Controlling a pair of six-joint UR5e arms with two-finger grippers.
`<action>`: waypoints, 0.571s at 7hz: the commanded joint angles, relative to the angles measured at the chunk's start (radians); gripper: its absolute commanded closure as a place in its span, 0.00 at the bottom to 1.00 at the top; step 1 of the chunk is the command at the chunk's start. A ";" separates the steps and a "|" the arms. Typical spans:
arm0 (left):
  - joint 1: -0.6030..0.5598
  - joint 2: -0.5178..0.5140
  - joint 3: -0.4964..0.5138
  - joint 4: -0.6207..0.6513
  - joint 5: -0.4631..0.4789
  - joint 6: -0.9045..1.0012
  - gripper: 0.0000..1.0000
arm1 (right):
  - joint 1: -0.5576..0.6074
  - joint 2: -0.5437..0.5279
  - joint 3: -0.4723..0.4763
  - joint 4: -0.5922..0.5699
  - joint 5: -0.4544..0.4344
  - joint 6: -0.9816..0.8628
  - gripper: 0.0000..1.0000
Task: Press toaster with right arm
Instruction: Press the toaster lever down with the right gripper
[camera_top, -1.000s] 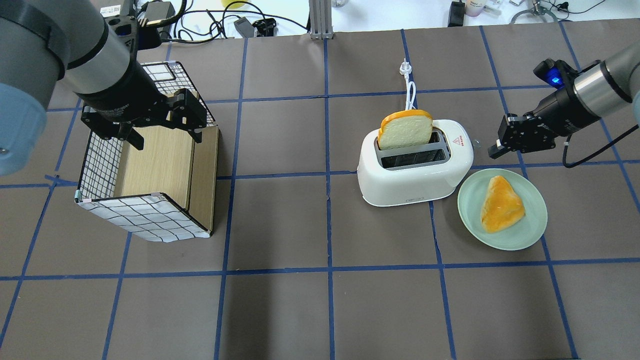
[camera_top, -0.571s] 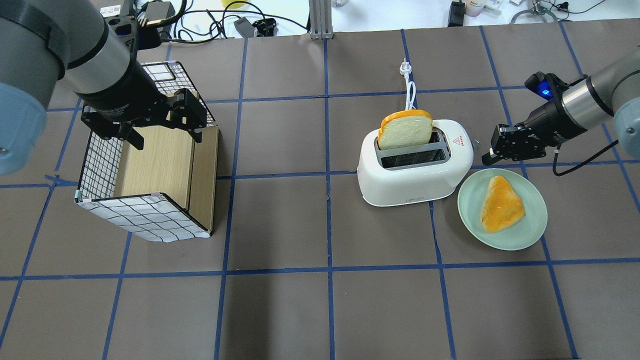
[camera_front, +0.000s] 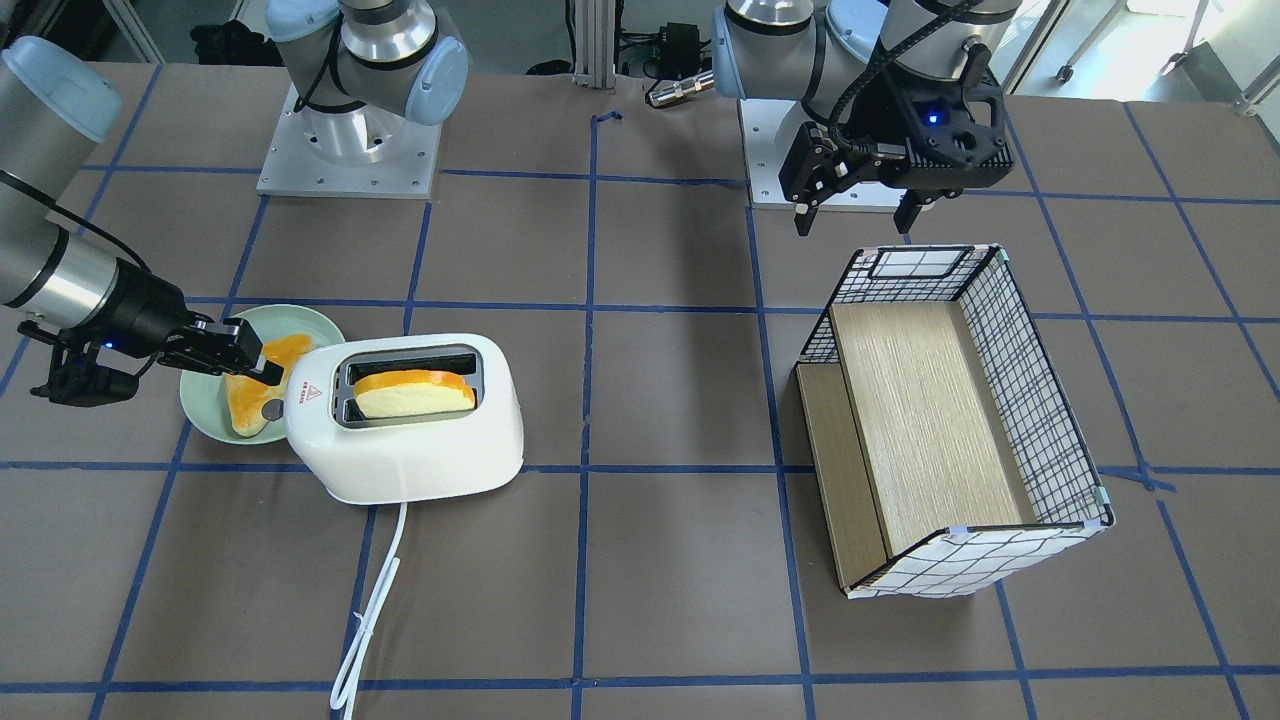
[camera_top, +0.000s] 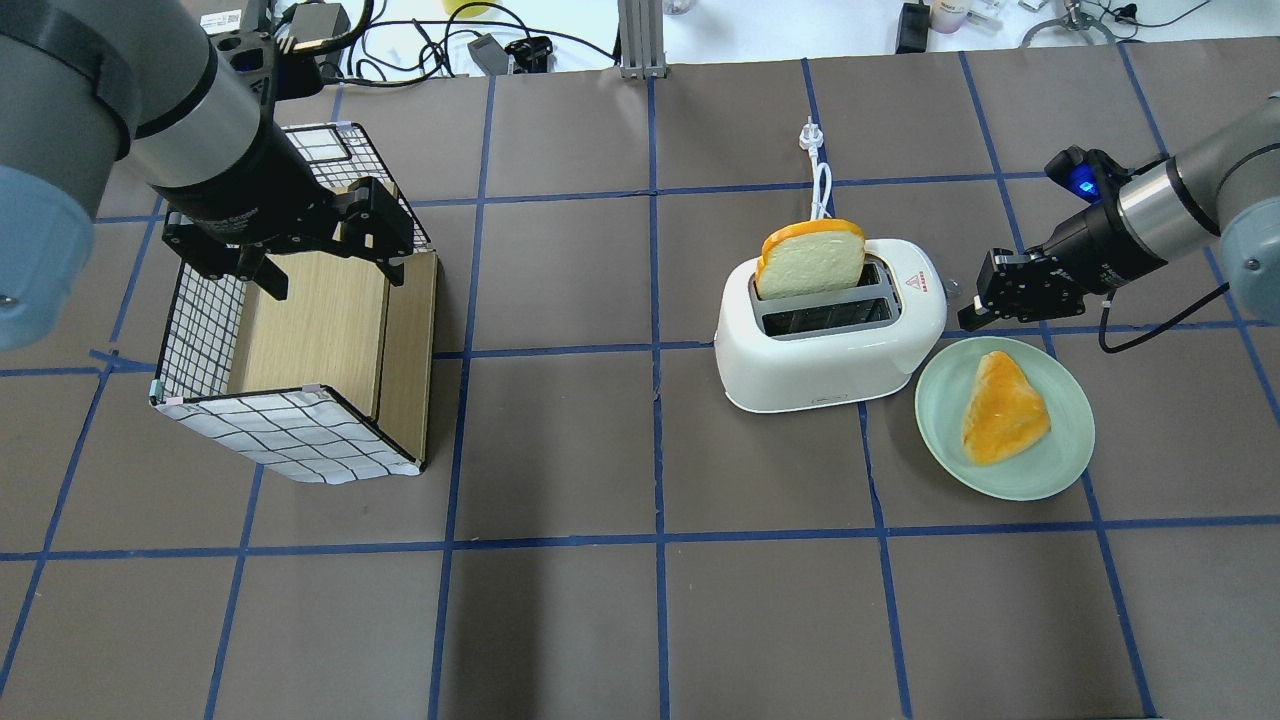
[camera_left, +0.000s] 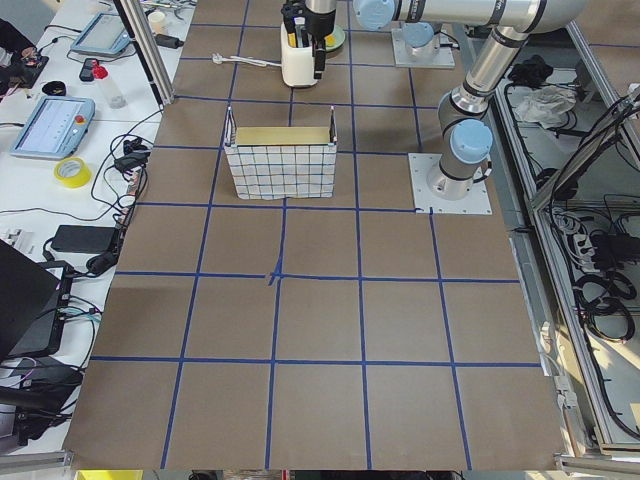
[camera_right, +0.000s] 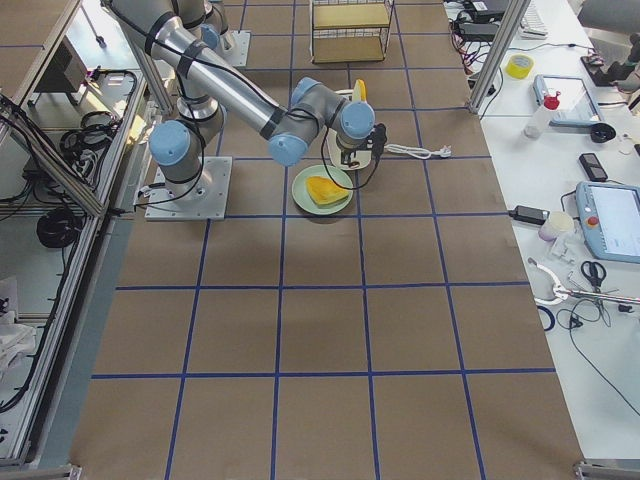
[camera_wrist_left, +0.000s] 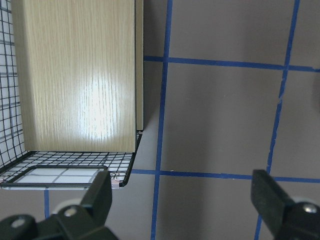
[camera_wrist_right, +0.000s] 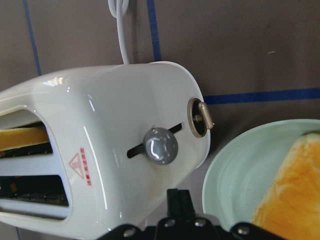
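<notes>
Just beside toaster (camera_top: 830, 335), right tool (camera_top: 969, 319) closed, empty

White rounded two-slot plastic toaster (camera_top: 820, 372) with the silver, light-blue-capped right arm (camera_top: 1172, 203) at its end.
The toaster stands upright, its grey slot frame facing up. A red triangle sticker sits near the end that bears the small grey knob (camera_wrist_right: 160, 146), and the white cord (camera_front: 375, 590) trails away from the robot. The arm reaches in low. Its black right gripper (camera_top: 968, 318), fingers pressed together, points at the knob end, just beside it.
</notes>
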 joint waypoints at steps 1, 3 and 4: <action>0.000 0.000 -0.001 0.000 0.000 0.000 0.00 | 0.000 -0.005 -0.006 0.003 0.005 0.006 1.00; 0.000 0.000 -0.001 0.000 0.000 0.000 0.00 | 0.000 -0.002 -0.013 0.000 0.055 0.008 1.00; 0.000 0.000 -0.001 0.000 0.000 0.000 0.00 | 0.000 0.002 -0.012 -0.006 0.075 0.008 1.00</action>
